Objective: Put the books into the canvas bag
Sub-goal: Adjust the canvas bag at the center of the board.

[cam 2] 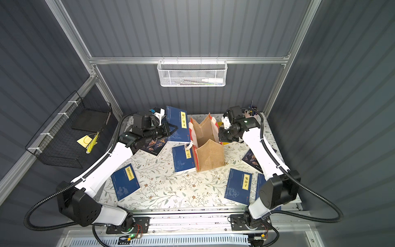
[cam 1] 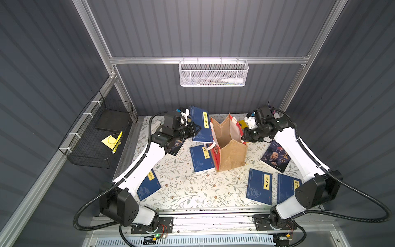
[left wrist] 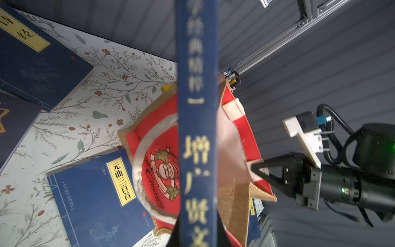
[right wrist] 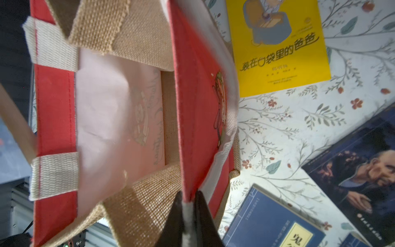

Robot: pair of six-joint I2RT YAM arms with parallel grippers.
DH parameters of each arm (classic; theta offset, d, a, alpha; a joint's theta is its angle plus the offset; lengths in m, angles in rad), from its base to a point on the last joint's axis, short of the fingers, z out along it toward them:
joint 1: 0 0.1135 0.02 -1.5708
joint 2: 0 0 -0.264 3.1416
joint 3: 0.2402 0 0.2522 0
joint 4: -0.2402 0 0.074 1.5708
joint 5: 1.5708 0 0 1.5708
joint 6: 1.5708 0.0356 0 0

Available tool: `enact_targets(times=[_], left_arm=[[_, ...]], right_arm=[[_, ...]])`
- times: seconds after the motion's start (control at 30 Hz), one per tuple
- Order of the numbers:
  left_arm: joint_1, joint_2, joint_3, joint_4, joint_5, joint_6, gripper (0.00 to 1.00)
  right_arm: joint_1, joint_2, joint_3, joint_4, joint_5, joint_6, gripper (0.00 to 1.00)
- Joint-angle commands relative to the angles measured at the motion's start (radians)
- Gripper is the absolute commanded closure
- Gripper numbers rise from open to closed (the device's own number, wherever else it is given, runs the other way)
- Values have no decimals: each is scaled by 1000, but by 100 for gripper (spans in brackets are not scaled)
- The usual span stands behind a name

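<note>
Your left jaws are closed on a blue book (cam 1: 202, 124). You hold it up on end in the air, in the upper middle of both top views, just left of the bag (cam 1: 229, 149). In the left wrist view its spine runs down the middle, with a dark finger (left wrist: 173, 239) on each side at the bottom edge. I cannot tell if this book touches the bag.

Your right jaws are closed on the bag's right rim. In the right wrist view the red and white rim sits pinched between the two dark fingers at the bottom middle.

The bag stands upright on the tabletop (cam 1: 186, 192), in the middle of both top views, with its mouth open at the top.

The other books lie flat on the tabletop. A second blue book (cam 1: 202, 159) is just left of the bag's foot. A third blue book (cam 1: 148, 189) is at the lower left, partly under your left arm. A fourth blue book (cam 1: 259, 186) and a fifth blue book (cam 1: 285, 190) lie side by side at the lower right. An old-man book (cam 1: 275, 157) is right of the bag. A second old-man book (cam 1: 177, 145) peeks out from under your left arm. A yellow book (right wrist: 280, 47) lies just beside the bag, at the top of the right wrist view.
</note>
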Motion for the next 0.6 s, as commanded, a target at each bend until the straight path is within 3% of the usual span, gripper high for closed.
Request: enact_targets(times=[0.0,0.17,0.3,0.33,0.47,0.57], left_arm=[[7,-20,81,-11,-51,31,97],[5,-34,138,-27,-41,25,97],[-4,-25,153,30,-5,-24,98],[-19,-18,157,47,27,-31,98],[-123,45,215,23,-30,7,99],[-189,106,255,-15,-69,41,99]], right_arm=[[49,-56,-68,-2,-80,94,87],[142,-103,-129,46,-90,206,85],[156,-130,-181,107,-90,271,81],[155,-136,-183,109,-80,279,75],[152,-168,-176,87,-7,277,50],[141,-173,-166,69,10,261,42]])
